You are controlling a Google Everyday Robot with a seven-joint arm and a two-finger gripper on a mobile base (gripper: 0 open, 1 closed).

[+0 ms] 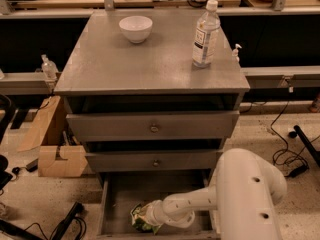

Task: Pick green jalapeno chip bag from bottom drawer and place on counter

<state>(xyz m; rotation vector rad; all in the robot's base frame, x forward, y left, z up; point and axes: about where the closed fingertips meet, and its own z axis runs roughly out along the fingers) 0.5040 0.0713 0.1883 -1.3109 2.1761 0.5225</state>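
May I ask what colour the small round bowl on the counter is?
White bowl, camera view; gripper by the crinkled green bag, bottom drawer.

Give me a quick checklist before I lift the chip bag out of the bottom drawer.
1. Bottom drawer pulled open: ok.
2. Gripper down inside the drawer, at the green jalapeno chip bag: ok.
3. Secure hold on the bag: cannot tell.
4. Bare patch on the counter in front of the white bowl and water bottle: ok.
5. Clearance past the middle drawer front on the way up: cannot tell.
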